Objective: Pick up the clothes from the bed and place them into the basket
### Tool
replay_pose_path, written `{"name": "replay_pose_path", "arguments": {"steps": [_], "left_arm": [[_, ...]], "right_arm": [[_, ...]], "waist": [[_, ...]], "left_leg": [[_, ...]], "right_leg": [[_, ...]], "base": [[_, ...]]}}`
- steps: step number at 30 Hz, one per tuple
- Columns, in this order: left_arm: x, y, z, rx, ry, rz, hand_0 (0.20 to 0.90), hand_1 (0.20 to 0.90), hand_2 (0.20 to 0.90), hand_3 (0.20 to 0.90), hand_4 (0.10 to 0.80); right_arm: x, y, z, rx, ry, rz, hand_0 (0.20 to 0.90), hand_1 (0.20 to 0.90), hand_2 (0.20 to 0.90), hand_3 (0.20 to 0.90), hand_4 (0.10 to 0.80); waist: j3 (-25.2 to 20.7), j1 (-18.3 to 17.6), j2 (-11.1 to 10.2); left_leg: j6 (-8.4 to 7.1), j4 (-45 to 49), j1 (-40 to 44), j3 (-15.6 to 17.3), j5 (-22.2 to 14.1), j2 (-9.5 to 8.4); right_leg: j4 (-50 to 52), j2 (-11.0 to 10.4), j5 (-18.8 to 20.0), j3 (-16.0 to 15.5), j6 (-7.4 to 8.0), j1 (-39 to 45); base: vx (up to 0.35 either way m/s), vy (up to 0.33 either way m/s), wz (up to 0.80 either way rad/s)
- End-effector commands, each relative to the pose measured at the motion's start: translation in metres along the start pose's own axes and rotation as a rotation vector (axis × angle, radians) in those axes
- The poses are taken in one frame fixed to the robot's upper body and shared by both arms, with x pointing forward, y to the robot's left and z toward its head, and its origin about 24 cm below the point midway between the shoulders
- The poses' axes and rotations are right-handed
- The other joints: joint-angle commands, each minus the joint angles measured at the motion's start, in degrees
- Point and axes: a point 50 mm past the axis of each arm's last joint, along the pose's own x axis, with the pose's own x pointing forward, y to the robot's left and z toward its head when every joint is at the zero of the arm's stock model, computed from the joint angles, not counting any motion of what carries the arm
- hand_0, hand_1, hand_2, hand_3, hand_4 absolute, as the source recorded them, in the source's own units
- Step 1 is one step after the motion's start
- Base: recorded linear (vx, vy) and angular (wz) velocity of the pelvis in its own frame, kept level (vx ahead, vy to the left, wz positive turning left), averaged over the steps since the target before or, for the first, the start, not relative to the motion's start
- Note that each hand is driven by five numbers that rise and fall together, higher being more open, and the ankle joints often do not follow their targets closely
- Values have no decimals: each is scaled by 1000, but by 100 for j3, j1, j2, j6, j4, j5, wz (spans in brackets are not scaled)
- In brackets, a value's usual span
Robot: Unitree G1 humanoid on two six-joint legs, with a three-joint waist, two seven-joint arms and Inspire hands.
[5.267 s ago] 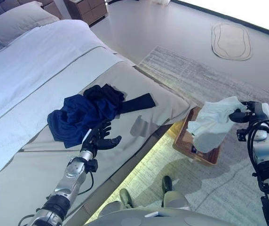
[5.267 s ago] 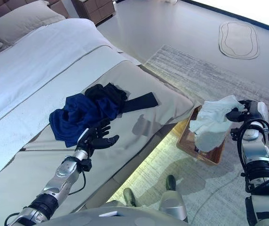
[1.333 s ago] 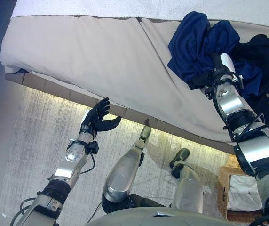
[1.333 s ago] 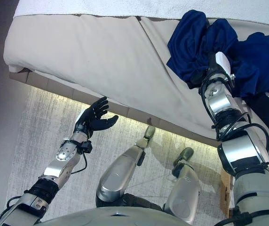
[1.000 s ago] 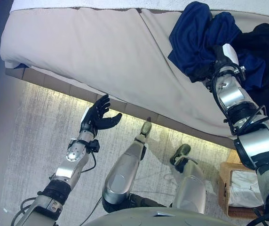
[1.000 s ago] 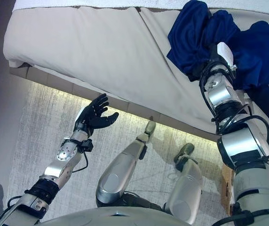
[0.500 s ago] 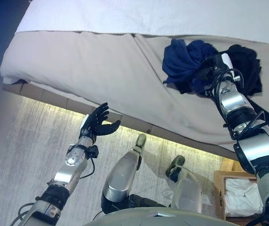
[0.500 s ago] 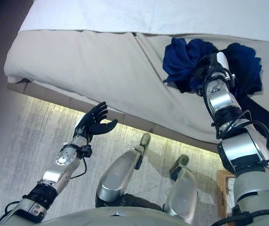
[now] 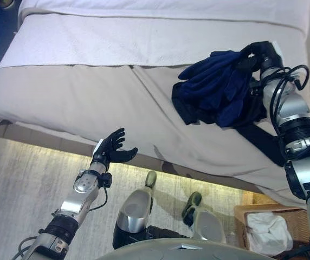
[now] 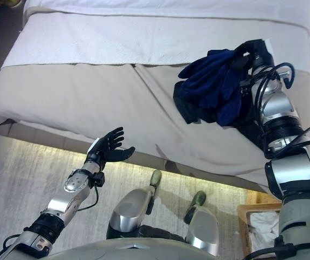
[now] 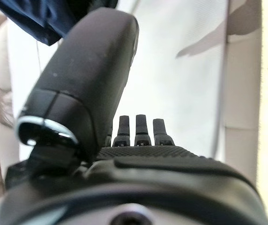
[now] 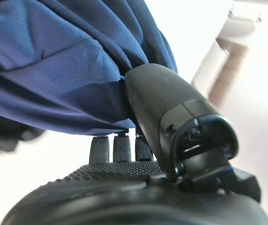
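Beige bed point(image 9: 84, 103) cover w/ navy clothes point(image 9: 214, 89); grey rug point(image 9: 19, 184) below.

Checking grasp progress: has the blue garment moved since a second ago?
Yes. Right hand has bunched blue garment and pulled it toward the white blanket, overlapping its edge.

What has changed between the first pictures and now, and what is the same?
The right robot hand let go of the white cloth, which now lies in the basket, and took hold of the blue clothes on the bed. The left robot hand stays open and idle.
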Motion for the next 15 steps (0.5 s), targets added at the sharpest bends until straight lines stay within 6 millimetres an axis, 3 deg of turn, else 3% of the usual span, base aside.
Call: {"name": "replay_pose_path", "arguments": {"steps": [1, 3, 5, 8, 9, 12, 15], "left_arm": [[-14, 4, -24, 47, 40, -2, 900, 900, 900, 900, 800], [-12, 3, -24, 51, 30, -9, 900, 900, 900, 900, 800], [-13, 1, -25, 36, 17, -1, 900, 900, 900, 900, 800], [-16, 5, -27, -8, -8, 54, 900, 900, 900, 900, 800], [-17, 7, -27, -17, -14, 74, 900, 900, 900, 900, 800], [-16, 10, -24, -10, -25, 59, 900, 900, 900, 900, 800], [-12, 14, -22, 19, -33, 75, 900, 900, 900, 900, 800]], "right_arm": [[-3, -26, 51, 25, -255, -70, 300, 300, 300, 200, 100], [-5, -36, 56, 28, -278, -89, 300, 300, 300, 200, 100], [-7, -48, 63, 20, -305, -109, 300, 300, 300, 200, 100], [-10, -51, 72, 45, -356, -109, 300, 300, 300, 200, 100], [-10, -51, 73, 56, -367, -105, 300, 300, 300, 200, 100], [-15, -61, 70, 64, -369, -170, 300, 300, 300, 200, 100], [-22, -71, 66, 79, -372, -217, 300, 300, 300, 200, 100]], "waist": [[-1626, -247, -267], [-1708, -355, -328], [-1780, -480, -422], [-1766, -456, -484], [-1777, -471, -473], [-1800, -659, -451], [-1786, -861, -430]], "left_leg": [[-99, 273, -15, 619, -700, 170], [-118, 242, 53, 652, -727, 185], [-70, 374, 93, 486, -876, 62], [105, 671, 81, -297, -1127, -335], [145, 674, 86, -397, -1144, -400], [196, 716, 95, -65, -1200, -412], [186, 420, 233, 191, -1110, -370]], "right_leg": [[-101, 188, -87, 154, -40, 90], [-198, 259, -70, 251, -56, 125], [-367, 350, -1, 598, -76, 148], [-478, 417, 177, 1299, -30, 100], [-484, 446, 211, 1450, -12, 73], [-584, 427, 393, 1603, 80, 17], [-666, 357, 759, 1470, 320, -182]], "base": [[-41, -26, -17], [-46, -13, -23], [-39, 29, -27], [-26, 55, -68], [-12, 80, -81], [-25, 84, -108], [-74, 21, -56]]}}
